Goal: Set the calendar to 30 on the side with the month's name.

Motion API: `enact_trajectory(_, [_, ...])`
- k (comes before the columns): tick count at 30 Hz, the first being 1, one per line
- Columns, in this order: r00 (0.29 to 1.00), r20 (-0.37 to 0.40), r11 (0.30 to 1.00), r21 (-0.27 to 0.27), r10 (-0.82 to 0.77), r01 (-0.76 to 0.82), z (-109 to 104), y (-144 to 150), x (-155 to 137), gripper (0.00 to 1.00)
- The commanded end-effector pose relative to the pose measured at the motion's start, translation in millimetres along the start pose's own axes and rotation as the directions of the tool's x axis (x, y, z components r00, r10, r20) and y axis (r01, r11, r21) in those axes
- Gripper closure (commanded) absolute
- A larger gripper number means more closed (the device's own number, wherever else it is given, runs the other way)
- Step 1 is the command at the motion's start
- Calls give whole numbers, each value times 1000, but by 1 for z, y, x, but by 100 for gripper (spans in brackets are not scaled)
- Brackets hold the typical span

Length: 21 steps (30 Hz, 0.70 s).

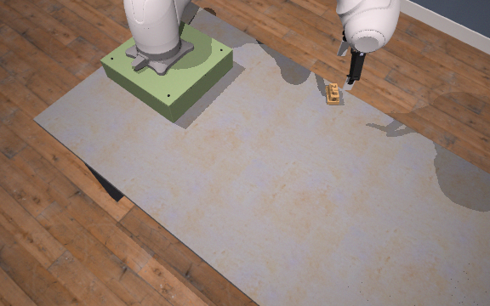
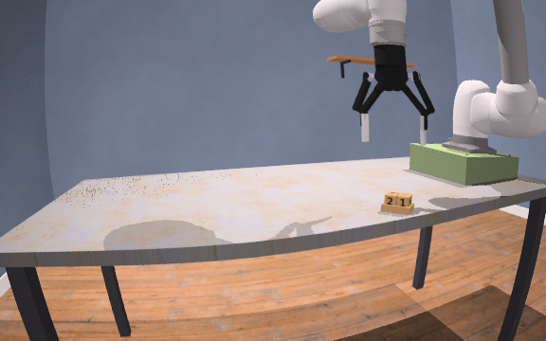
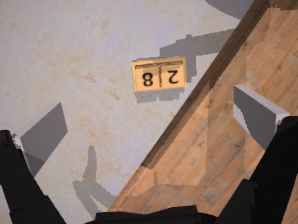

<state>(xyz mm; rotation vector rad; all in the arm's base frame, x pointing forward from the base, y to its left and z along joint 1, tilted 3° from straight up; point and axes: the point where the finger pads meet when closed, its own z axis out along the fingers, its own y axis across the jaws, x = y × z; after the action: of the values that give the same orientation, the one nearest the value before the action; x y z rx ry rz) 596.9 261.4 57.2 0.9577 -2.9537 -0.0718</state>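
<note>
Leftmost in the exterior view, the table [image 2: 159, 208] stretches bare-looking toward its near edge; further right, the gripper [image 2: 392, 134] hangs high above it, fingers [image 2: 364, 128] spread wide with nothing between them. Below and slightly right, the calendar [image 2: 397, 203] sits close to the table's front edge, both cubes in the tray, the facing side reading 2 and 1. From the wrist, their tops show 8 and 2. Rightmost stands the green base [image 2: 463, 166].
</note>
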Motion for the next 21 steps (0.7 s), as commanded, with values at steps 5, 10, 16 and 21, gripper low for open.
enact_trajectory(5, [1000,0,1000,0,-1,1,0,0,0,0])
enact_trajectory(10, [998,0,998,0,-67,67,1,0,0,0])
enact_trajectory(16, [955,0,955,0,-296,296,6,0,0,0])
enact_trajectory(21, [888,0,888,1,-460,460,10,0,0,0])
